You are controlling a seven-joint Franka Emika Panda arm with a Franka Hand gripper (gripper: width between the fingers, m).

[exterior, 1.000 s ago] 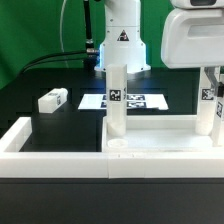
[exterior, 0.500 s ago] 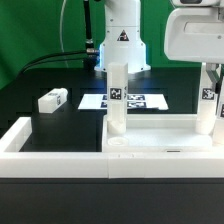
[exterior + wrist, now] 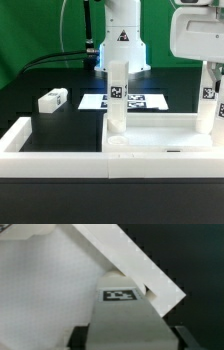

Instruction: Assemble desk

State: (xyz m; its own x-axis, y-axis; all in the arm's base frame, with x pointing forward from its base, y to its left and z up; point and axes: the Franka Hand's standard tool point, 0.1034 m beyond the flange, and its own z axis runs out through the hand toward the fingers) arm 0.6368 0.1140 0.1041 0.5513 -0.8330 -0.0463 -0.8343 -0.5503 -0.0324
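Observation:
The white tabletop slab (image 3: 165, 132) lies at the front on the exterior view's right, rim up. One white tagged leg post (image 3: 115, 100) stands upright at its left corner. At the right edge a second leg post (image 3: 210, 100) stands on the slab, and my gripper (image 3: 212, 78) is shut from above on a third beside it. In the wrist view this leg post (image 3: 125, 308), tag facing the camera, fills the space between my dark fingers (image 3: 82, 336), with the gripper (image 3: 132, 339) closed round it. Beside it are the slab (image 3: 40, 291) and its raised rim (image 3: 140, 263). A fourth leg post (image 3: 52, 99) lies loose on the black table at the left.
The marker board (image 3: 140, 101) lies flat behind the standing leg. A long low white border wall (image 3: 50, 158) runs along the front and up the left side. The robot's base (image 3: 120, 40) stands at the back, before a green backdrop.
My gripper's body has turned in place. The held leg has turned with it, and the other parts stay where they were.

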